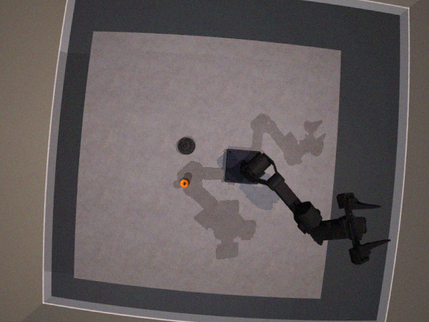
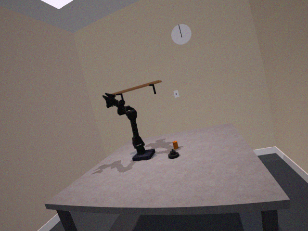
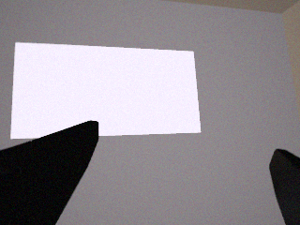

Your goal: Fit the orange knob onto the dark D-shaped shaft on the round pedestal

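Observation:
The orange knob [image 1: 184,183] [image 2: 175,145] stands upright on the table, with a dark hole in its top. The dark round pedestal [image 1: 181,150] [image 2: 173,156] stands a short way from it, apart from the knob. The shaft [image 2: 173,150] rises from the middle of the pedestal; its flat side cannot be made out. My gripper [image 1: 385,223] [image 2: 104,94] is open and empty, raised high and far from both, on the other side of the arm's base. In the wrist view its fingers [image 3: 184,141] stand wide apart with nothing between them.
The arm's dark blue base plate [image 1: 232,174] [image 2: 143,156] sits on the table [image 1: 138,86] [image 2: 198,184], beside the pedestal and knob. A wooden shelf [image 2: 139,86] is on the wall behind the arm. The wrist view shows a ceiling light [image 3: 103,89].

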